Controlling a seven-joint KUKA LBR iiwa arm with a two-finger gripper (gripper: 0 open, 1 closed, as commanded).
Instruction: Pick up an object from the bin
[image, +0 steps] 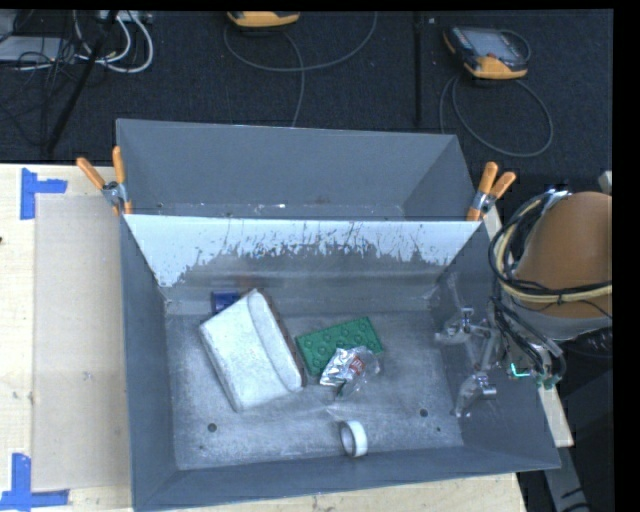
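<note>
The pick is not yet done; as far as I can judge, the task is only at its beginning. The claw (470, 358) hangs low over the right part of the bin (150, 400), close to the right wall. Its two fingers are spread apart and there is nothing between them. No thing lies under it, only bare floor.

All things lie away from the claw, toward the view's left. The nearest are a crumpled silver wrapper (348, 367) and a green flat piece (338, 342), which touch each other. A small white ring (352, 437) lies lower, near the front wall. Farther away are a white folded pad (250, 350) and, just behind it, a blue thing (224, 300). What is left is to move over one thing, close on it and lift it.
</note>
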